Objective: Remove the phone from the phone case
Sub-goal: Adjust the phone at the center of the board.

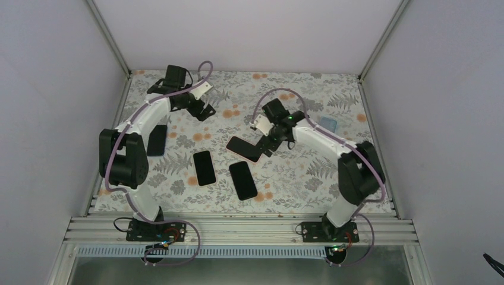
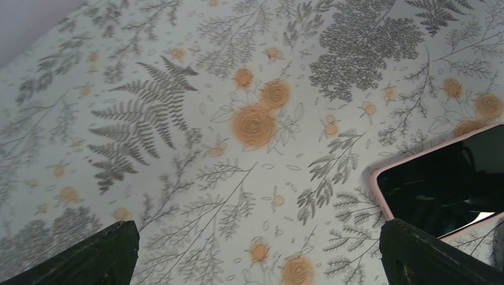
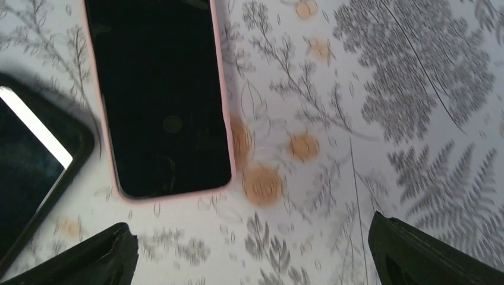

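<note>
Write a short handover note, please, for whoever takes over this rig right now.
Left gripper: open and empty, hovering over the patterned table.
Right gripper: open and empty, hovering just short of the pink-cased phone. A dark phone lies beside that one, not touching it.
Done: nothing that shows. The phone is in its pink case, lying flat with the screen up.
Left: grip the case and the phone, work them apart, then set both down.
</note>
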### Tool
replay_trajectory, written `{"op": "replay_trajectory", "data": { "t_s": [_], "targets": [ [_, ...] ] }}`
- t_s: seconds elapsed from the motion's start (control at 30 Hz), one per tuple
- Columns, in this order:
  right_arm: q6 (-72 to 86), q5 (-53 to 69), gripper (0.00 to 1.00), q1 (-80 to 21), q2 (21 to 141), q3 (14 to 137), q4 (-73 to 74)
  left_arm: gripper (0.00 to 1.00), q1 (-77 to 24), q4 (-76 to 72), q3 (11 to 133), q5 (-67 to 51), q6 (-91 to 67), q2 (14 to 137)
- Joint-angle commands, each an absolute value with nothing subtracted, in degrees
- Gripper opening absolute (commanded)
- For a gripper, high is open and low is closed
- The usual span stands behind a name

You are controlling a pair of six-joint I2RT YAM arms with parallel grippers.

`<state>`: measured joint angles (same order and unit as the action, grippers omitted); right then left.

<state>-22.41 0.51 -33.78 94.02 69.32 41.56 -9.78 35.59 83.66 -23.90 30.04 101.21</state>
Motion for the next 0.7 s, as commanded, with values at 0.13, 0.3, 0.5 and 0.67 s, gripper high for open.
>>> {"op": "replay_trajectory", "data": {
  "t_s": [0.13, 0.3, 0.5, 0.67],
  "targets": [
    [-21.35, -2.31, 1.00, -39.09, 103.45, 72.31, 36.42, 1.00, -12.82, 33.66, 85.88, -19.36, 27.72, 104.78],
    [-22.18, -3.85, 1.00, -43.40, 104.32, 69.12, 34.70, 1.00, -12.84, 32.97, 85.28, -18.14, 28.03, 106.76],
    [-22.89, -9.94, 1.00, -44.56, 104.50, 66.06, 30.94, 1.00, -12.75, 31.25, 83.37, -17.46, 28.12, 106.39],
    [-23.67, -13.59, 1.00, -44.56, 105.40, 64.33, 27.91, 1.00, -12.75, 30.35, 82.37, -17.13, 28.21, 106.10]
  ]
}}
